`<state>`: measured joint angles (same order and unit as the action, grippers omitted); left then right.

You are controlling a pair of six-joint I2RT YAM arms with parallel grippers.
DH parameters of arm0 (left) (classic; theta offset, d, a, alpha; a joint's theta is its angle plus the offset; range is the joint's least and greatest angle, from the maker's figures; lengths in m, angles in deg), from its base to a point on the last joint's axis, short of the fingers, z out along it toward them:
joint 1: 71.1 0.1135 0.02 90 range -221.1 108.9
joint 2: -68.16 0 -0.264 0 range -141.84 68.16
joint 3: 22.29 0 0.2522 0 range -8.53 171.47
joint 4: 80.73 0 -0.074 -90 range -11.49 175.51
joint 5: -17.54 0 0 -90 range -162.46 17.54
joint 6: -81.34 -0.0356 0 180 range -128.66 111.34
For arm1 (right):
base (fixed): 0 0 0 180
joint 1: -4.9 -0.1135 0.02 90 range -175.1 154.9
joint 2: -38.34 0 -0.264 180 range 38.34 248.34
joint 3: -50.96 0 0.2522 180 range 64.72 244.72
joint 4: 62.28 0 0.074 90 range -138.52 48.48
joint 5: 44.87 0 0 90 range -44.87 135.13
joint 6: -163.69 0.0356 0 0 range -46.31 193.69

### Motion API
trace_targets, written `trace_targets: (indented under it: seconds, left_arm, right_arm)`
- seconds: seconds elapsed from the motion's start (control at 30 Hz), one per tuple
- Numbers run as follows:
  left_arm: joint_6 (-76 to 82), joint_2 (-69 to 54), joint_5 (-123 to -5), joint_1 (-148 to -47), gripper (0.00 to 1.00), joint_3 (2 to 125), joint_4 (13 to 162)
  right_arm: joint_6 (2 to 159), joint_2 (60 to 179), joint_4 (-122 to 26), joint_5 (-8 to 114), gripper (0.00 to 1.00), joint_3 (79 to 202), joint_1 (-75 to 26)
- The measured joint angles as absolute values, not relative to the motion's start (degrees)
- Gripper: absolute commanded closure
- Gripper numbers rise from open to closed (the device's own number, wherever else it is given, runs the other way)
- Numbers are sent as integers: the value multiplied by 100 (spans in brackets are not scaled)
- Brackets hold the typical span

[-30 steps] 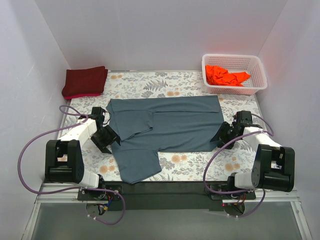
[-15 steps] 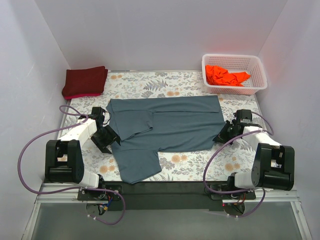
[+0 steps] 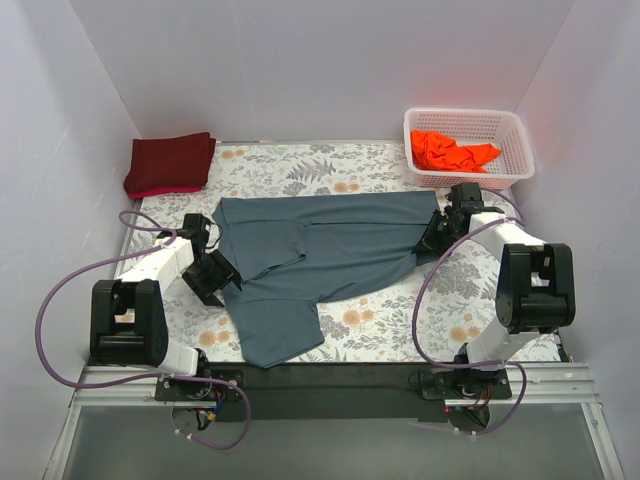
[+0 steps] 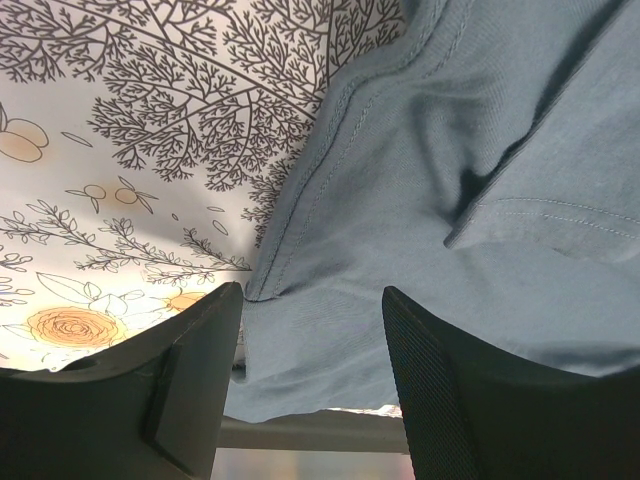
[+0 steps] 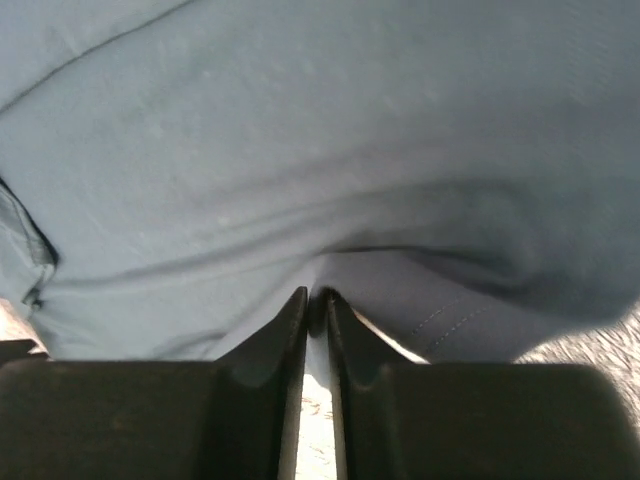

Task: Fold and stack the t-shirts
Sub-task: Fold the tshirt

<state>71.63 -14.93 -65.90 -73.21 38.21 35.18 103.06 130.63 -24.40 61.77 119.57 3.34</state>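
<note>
The blue shirt (image 3: 340, 250) lies flat in the middle of the bench (image 3: 470, 320), its long axis running 9 to 3 o'clock. The collar end is at 9, the hem at 3, and one sleeve trails toward 6 o'clock.

The right claw (image 3: 436, 232) sits at the 3 o'clock end, so the whole shirt stretches away from it toward 9. In the wrist view the right claw (image 5: 312, 300) is pressed together on a raised pinch of the blue cloth (image 5: 300, 150).

The left claw (image 3: 222, 272) is at the opposite end, at the shirt's 9 o'clock edge. Its wrist view shows it spread (image 4: 312, 300), with the stitched edge of the shirt (image 4: 480, 150) running between the fingers and nothing gripped yet.

Only the hem end is held, so any lift for now probably falls to the right arm, drawing the cloth across the long axis toward 12 o'clock.

The folded maroon shirt (image 3: 170, 163) rests at the 10 o'clock corner. The orange shirt (image 3: 452, 152) lies crumpled in the basket (image 3: 517, 150) at 2 o'clock.
</note>
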Motion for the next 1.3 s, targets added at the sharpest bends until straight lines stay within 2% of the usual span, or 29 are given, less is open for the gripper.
trace_targets:
  seconds: [0.1,0.37,0.57,1.03,1.3]
  left_arm:
    - [7154,-1493,-6587,-7321,43,3821,3516]
    - [7124,-1493,-6583,-7321,43,3821,3518]
    - [7113,-1493,-6583,-7321,43,3823,3516]
    - [7102,-1493,-6572,-7318,43,3828,3518]
    - [7102,-1493,-6572,-7321,40,3891,3518]
  right_arm:
    - [10247,13323,-2292,6101,73,12250,161]
    - [10122,13721,-2099,5926,61,12667,-29]
    - [9934,14033,-1868,5718,57,13126,-58]
    - [9593,14706,-1785,5508,57,13675,-86]
    - [9165,14184,-1590,5329,35,13957,-86]
